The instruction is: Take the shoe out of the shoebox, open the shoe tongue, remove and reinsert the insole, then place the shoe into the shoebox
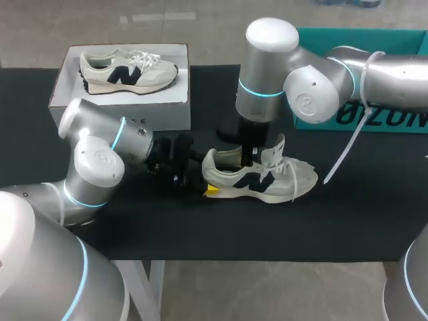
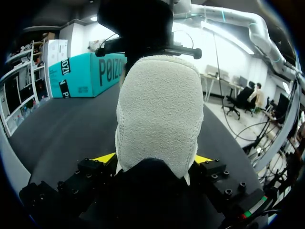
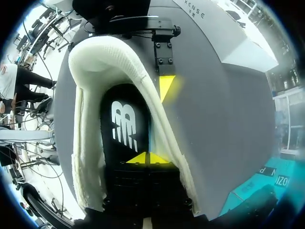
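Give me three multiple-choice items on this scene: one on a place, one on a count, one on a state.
1. Where is the shoe that the left gripper holds?
A. in the shoebox
B. on the floor
C. on the table

2. How many shoes show?
A. one
B. two
C. three

3. The left gripper is:
A. shut on the shoe's heel
B. open above the shoe
C. shut on nothing

Key:
1 C: the shoe lies on the black table, in front of the shoebox.
2 B: besides that shoe, a second shoe lies in the shoebox.
3 A: the left wrist view shows a yellow tip against each side of the heel.
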`<action>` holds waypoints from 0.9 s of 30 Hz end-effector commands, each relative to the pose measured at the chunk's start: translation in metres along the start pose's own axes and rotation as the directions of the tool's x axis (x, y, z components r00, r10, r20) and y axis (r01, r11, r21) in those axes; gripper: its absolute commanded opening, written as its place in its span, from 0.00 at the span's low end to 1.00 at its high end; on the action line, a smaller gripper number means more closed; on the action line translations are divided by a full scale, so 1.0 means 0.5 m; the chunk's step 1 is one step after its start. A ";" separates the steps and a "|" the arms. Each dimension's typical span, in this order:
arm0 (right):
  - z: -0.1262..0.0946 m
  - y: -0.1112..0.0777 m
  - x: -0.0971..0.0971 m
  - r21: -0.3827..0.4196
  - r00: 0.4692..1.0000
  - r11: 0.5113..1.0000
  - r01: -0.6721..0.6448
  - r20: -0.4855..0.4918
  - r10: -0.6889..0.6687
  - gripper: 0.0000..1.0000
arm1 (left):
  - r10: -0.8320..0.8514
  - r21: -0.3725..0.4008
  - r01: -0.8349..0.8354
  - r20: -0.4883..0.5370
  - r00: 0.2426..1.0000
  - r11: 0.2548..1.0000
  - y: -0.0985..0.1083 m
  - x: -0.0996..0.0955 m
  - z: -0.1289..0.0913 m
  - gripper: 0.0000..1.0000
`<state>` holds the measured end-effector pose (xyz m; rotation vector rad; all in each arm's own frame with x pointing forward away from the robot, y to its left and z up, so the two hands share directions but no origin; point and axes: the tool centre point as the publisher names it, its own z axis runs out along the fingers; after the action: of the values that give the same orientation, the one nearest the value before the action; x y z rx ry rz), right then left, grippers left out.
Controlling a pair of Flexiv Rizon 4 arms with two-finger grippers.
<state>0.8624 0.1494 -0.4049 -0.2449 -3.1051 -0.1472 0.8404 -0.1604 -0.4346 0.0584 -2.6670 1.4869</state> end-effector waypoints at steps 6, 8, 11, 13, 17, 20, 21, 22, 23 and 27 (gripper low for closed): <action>0.025 -0.007 0.019 0.005 1.000 1.000 0.002 -0.023 -0.002 0.69 | 0.000 -0.001 0.000 -0.002 1.000 1.000 0.002 0.001 -0.001 0.00; 0.033 -0.007 0.020 0.005 0.999 1.000 0.003 -0.040 -0.003 0.68 | 0.000 -0.001 0.000 -0.002 1.000 1.000 0.002 0.001 -0.001 0.00; 0.046 -0.001 0.026 0.008 0.996 1.000 0.014 -0.084 -0.013 0.83 | 0.000 -0.001 0.000 -0.002 1.000 1.000 0.002 0.001 -0.001 0.00; 0.056 0.002 0.036 0.013 0.993 1.000 0.023 -0.114 -0.022 0.86 | 0.000 -0.001 0.000 -0.002 1.000 1.000 0.002 0.001 -0.001 0.00; 0.074 0.000 0.054 0.034 0.992 0.999 0.022 -0.128 -0.018 0.87 | 0.000 -0.001 0.000 -0.002 1.000 1.000 0.002 0.001 -0.001 0.00; 0.091 -0.002 0.064 0.043 0.989 0.999 0.010 -0.148 -0.003 0.89 | 0.000 -0.001 0.000 -0.002 1.000 1.000 0.002 0.001 -0.001 0.00; 0.095 -0.002 0.065 0.040 0.989 0.999 0.008 -0.150 -0.002 0.89 | 0.000 -0.001 0.000 -0.002 1.000 1.000 0.002 0.001 -0.001 0.00; 0.099 0.000 0.067 0.041 0.988 0.999 0.008 -0.154 -0.001 0.90 | 0.000 -0.001 0.000 -0.002 1.000 1.000 0.002 0.001 -0.001 0.00; 0.104 0.002 0.068 0.044 0.987 0.999 0.008 -0.159 -0.001 0.80 | 0.000 -0.001 0.000 -0.002 1.000 1.000 0.002 0.001 -0.001 0.00; 0.114 0.010 0.071 0.067 0.987 0.998 0.010 -0.162 0.001 0.30 | 0.000 -0.001 0.000 -0.002 1.000 1.000 0.002 0.001 -0.001 0.00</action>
<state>0.8371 0.1498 -0.4158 -0.2173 -2.9540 -0.0952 0.8395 -0.1594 -0.4351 0.0560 -2.6661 1.4846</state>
